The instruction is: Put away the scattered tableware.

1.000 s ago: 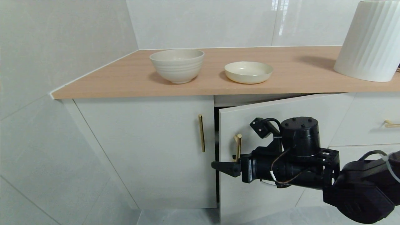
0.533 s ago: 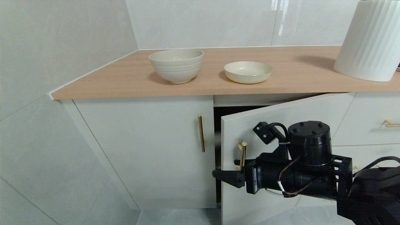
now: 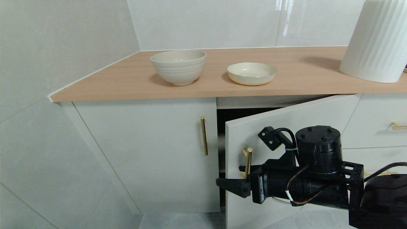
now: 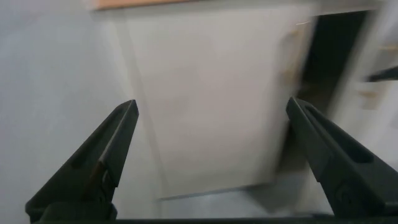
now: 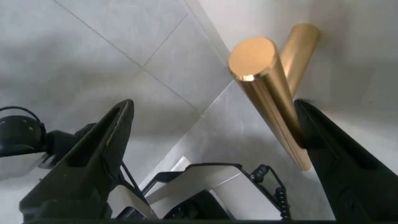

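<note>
Wood-toned countertop (image 3: 133,82) ran along the tiled wall (image 3: 47,47). On it sat the tableware yet to be stored: a ribbed bowl (image 3: 178,66) to the left and a shallow dish (image 3: 251,73) just right of it, apart from each other and untouched.

Below them, over the last second, the right cabinet door (image 3: 286,121) had swung further out toward the near side, and the dark gap (image 3: 221,140) beside the shut left cabinet door (image 3: 146,149) had widened. The right gripper (image 3: 231,175) had drawn back with it. Its fingers stood apart on either side of the brass handle (image 3: 248,160), hooking the bar rather than clamping it. The left gripper (image 4: 211,102) hung with its fingers spread and nothing between them, facing the left cabinet door.

I judged this to be the opening step. The cupboard was only partly open, and neither piece of tableware could go in yet.

As for room, the door's free edge hung close to the gripper, so further swing would have to follow the hinge arc. The wall closed off the left side. A ribbed white vessel (image 3: 378,41) stood on the far right of the counter, well apart from the dish. Open floor (image 3: 178,221) lay in front of the cabinets.
</note>
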Available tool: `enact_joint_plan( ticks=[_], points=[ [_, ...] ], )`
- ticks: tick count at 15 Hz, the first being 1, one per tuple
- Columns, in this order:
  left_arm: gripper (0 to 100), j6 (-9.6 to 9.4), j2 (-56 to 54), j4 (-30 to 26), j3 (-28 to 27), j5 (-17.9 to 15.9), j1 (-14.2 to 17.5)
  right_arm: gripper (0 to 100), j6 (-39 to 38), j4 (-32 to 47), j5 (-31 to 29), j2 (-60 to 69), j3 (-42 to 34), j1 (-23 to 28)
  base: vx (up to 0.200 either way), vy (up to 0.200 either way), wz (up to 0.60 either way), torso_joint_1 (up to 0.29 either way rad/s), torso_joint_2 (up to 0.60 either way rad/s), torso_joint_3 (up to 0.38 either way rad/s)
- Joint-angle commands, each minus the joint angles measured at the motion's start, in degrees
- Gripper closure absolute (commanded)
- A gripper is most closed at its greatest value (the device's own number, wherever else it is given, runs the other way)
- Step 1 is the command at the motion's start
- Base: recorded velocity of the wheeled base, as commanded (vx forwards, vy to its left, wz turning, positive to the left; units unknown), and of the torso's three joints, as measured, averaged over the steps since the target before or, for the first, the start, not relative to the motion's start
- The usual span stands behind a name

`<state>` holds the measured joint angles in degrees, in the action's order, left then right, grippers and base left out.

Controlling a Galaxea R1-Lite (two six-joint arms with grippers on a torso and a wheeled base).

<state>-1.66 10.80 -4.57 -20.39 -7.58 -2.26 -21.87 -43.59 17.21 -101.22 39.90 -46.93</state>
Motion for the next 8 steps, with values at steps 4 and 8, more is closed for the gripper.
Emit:
enact_joint_plan(
  ticks=[4, 8],
  points=[
    [0, -0.01, 40.0, 11.2, -11.5, -12.0, -3.3, 0, 1.0, -0.3, 0.6, 1.7, -0.7, -0.4, 0.000, 0.000, 0.00, 0.000, 0.00, 0.000],
    [100, 0.16, 51.7, 17.8, -12.2, -12.0, -13.1, 0, 1.0, -0.3, 0.6, 1.6, -0.8, -0.4, 0.000, 0.000, 0.00, 0.000, 0.00, 0.000]
  ],
)
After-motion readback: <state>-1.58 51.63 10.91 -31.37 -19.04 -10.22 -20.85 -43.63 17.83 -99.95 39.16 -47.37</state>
